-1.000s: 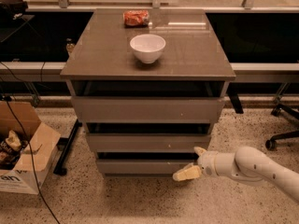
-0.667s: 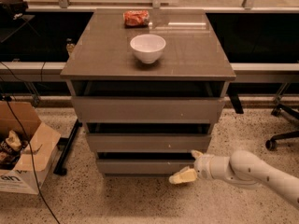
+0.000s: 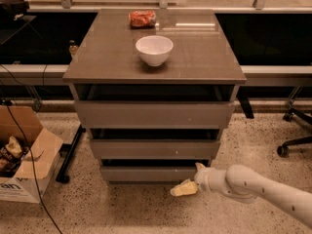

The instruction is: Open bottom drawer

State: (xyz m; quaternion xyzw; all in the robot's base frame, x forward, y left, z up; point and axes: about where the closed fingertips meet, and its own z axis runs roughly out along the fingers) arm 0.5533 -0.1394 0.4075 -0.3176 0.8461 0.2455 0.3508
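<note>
The bottom drawer (image 3: 151, 173) is the narrowest and lowest of three grey-brown handleless fronts on a cabinet; a thin dark gap shows above it. My gripper (image 3: 191, 178), with cream fingers on a white arm coming in from the lower right, sits at the drawer front's lower right corner. One finger (image 3: 183, 188) lies below the front near the floor, the other (image 3: 200, 167) is up by the drawer's right end.
The mid-sized drawer (image 3: 155, 149) and widest top drawer (image 3: 154, 114) are above. A white bowl (image 3: 154, 49) and a red packet (image 3: 142, 18) sit on the cabinet top. An open cardboard box (image 3: 24, 155) stands at left, a chair base (image 3: 294, 140) at right.
My gripper and arm have moved down and a little left, toward the lower right corner of the bottom drawer front. The drawers have not moved.
</note>
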